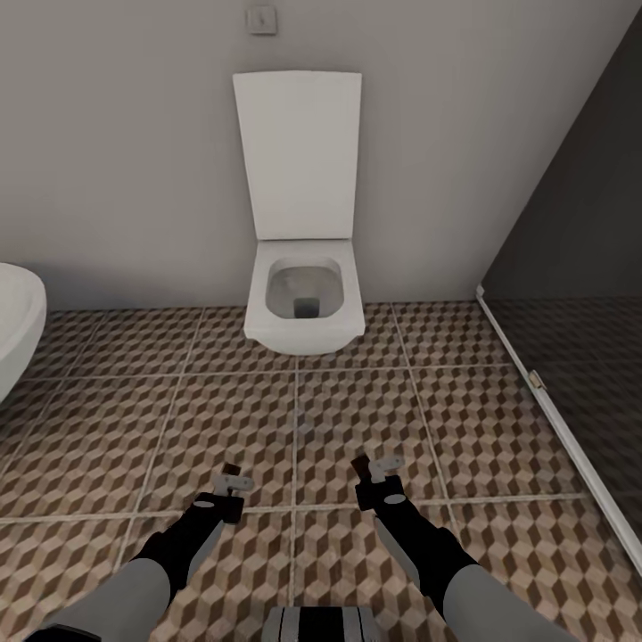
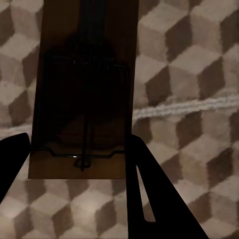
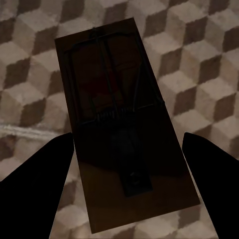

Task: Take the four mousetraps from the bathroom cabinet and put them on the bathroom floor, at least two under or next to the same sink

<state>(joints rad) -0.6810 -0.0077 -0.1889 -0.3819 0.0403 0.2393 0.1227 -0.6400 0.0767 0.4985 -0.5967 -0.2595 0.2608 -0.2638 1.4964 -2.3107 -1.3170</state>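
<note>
I hold two mousetraps above the cube-patterned bathroom floor [image 1: 223, 401]. My left gripper [image 1: 234, 482] is shut on one mousetrap [image 1: 231, 470]; in the left wrist view that tan board with wire parts [image 2: 82, 89] sits between the dark fingers [image 2: 154, 199]. The right gripper [image 1: 374, 471] is shut on another mousetrap [image 1: 360, 466]. The right wrist view has that board [image 3: 124, 129], with its wire and a dim red spot, spanning the gap between the fingers [image 3: 35, 189]. Both hang over the tiles in front of me. The cabinet and the other mousetraps are out of view.
A white toilet [image 1: 303, 303] with its lid raised stands against the grey wall straight ahead. A rounded white fixture [image 1: 13, 330] pokes in at the left edge. A dark glass partition with a white base rail [image 1: 571, 437] runs along the right.
</note>
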